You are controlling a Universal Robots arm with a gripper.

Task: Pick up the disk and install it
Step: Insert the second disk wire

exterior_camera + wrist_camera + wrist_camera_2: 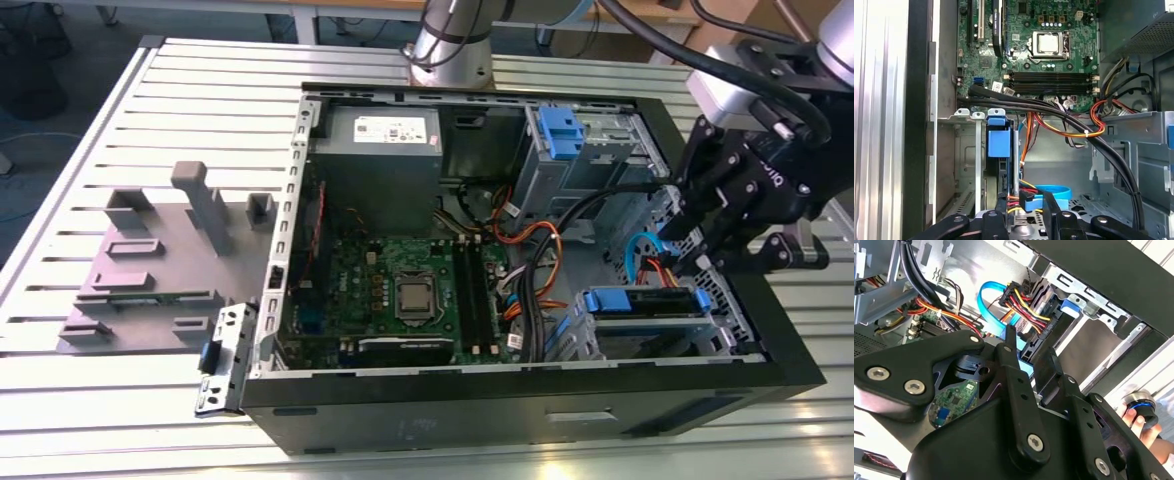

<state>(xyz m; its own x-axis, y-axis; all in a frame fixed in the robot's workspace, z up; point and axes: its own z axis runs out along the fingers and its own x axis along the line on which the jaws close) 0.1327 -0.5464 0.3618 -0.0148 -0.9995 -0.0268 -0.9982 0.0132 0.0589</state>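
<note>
**Disk seated in lower bay, gripper at its cabled end**

From my remote station I see the slatted metal table (80, 200) carrying the open computer case (534, 400), which lies on its side. Inside, the motherboard (400, 280) occupies the floor, with the grey power supply (380, 150) behind it. On the exterior view's left of the case sits a grey fixture block (160, 270).

The arm (787, 110) reaches in from the exterior view's right. Its gripper (714, 255) hangs just above the case's corner, close to the drive cage (654, 335).

The disk (641, 302) sits in that cage, framed by its blue carrier. In the first wrist view the disk (1000, 145) stands edge-on in the bay, with cables (1026, 197) plugged into its near end.

In the second wrist view the black fingers (1013, 365) stand slightly parted on either side of the connector and blue cable (991, 300); I cannot tell whether they pinch anything.
</note>
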